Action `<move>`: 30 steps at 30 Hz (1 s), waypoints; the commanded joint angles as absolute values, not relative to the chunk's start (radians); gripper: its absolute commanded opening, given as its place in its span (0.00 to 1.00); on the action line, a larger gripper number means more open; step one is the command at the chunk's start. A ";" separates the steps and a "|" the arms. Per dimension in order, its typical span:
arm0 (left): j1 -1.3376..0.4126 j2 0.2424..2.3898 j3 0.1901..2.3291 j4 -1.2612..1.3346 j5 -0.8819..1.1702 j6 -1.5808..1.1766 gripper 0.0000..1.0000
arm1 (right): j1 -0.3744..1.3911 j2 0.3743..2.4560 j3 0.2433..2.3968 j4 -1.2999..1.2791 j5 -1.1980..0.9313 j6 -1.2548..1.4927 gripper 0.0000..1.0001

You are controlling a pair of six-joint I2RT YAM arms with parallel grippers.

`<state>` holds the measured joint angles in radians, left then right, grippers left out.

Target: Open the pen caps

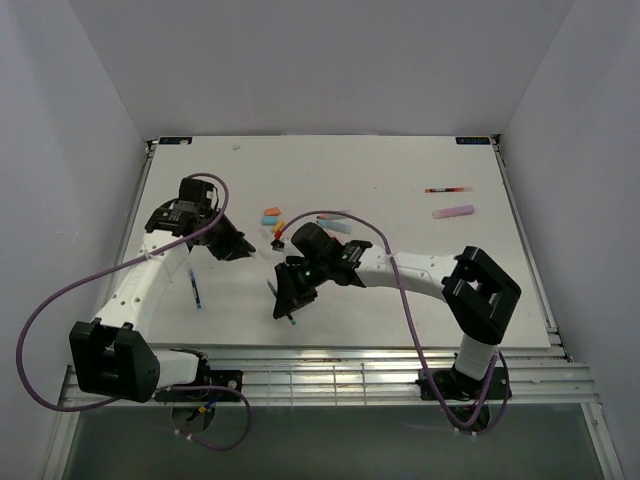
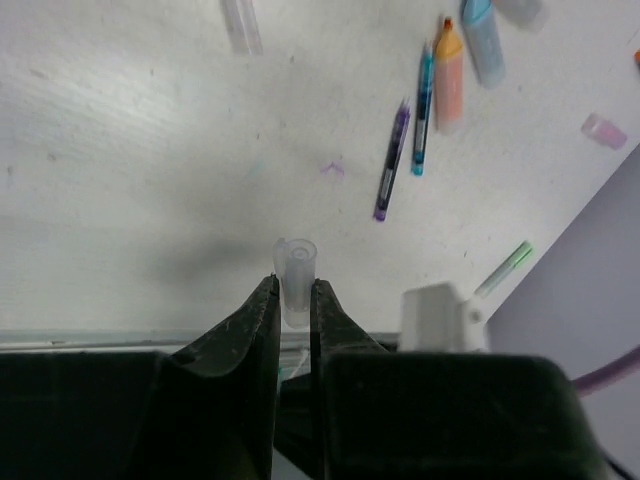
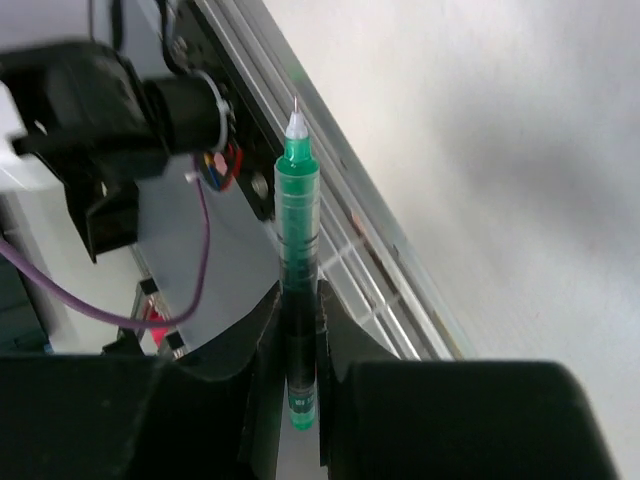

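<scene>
Left jaws pinch a clear pen cap (image 2: 297,262), its open end poking out past the tips, above the surface (image 2: 120,150). Right jaws pinch a green pen (image 3: 297,200) by the barrel, writing tip bare. A purple pen (image 2: 390,165), teal pen (image 2: 423,110), orange highlighter (image 2: 449,75) and blue highlighter (image 2: 483,40) lie close together on the surface beyond the cap.
</scene>
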<state>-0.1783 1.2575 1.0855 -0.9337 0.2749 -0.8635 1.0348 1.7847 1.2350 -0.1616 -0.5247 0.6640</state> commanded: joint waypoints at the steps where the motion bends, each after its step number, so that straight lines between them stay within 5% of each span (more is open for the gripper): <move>1: -0.160 1.308 1.193 -0.864 0.169 -0.871 0.00 | 1.074 1.692 1.125 -0.195 -0.538 0.678 0.08; 10: -0.144 1.402 1.184 -0.810 0.160 -0.790 0.00 | 1.051 1.600 1.064 -0.210 -0.502 0.646 0.08; 22: -0.149 1.526 1.019 -0.710 0.176 -0.735 0.00 | 0.845 1.907 1.426 -0.708 -0.273 0.269 0.08; 30: -0.158 1.695 1.054 -0.644 0.221 -0.710 0.00 | 0.828 2.028 1.494 -0.753 -0.123 0.150 0.08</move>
<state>-0.1528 1.6745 1.0229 -0.6891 0.1890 -0.7341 0.8330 2.0113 1.4445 -0.6868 -0.2127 0.2245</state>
